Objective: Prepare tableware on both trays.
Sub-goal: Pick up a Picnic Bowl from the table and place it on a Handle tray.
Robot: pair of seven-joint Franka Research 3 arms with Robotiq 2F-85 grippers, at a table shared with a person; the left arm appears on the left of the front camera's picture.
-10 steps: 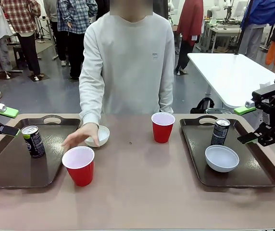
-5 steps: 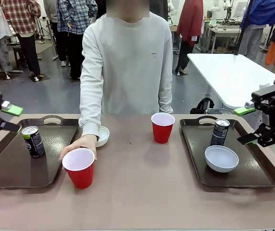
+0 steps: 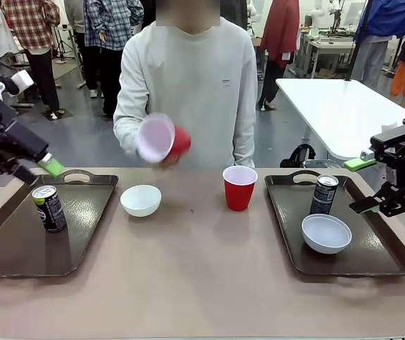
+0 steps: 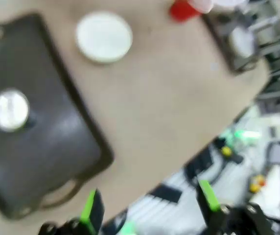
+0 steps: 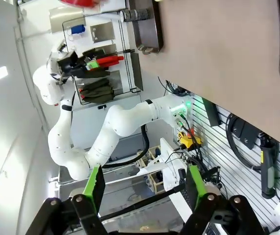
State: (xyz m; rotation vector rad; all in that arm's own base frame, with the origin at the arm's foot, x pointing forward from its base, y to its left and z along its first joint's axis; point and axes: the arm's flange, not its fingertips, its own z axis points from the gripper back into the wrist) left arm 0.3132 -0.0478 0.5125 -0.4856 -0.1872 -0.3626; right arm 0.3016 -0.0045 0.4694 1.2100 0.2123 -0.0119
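While the person's hand (image 3: 164, 160) holds the raised cup (image 3: 156, 137) up in the air, tipped so its white inside faces me, both of my claws are spread wide and hold nothing. My left claw (image 4: 149, 196) hangs up near the far edge of the left tray (image 3: 18, 248). My right claw (image 3: 363, 184) hangs over the outer edge of the right tray (image 3: 379, 262). The right tray has the right can (image 3: 324, 193) and the right bowl (image 3: 326, 233) on it, so I think it only needs a cup. The left tray has just the left can (image 3: 49, 208), so it needs a bowl and a cup. The table bowl (image 3: 141, 200) sits on the table just beside the left tray. The second cup (image 3: 239, 187) stands on the table between the trays, nearer the right one. I think the step now is getting cups onto the trays, and the raised cup looks meant for me. Next, I guess my left claw should go to that cup, slip its fingers around the red side and squeeze softly, because thin plastic can bend or pop out. Then the cup should go down the right way up on a bare spot of the left tray, without bumping the left can.
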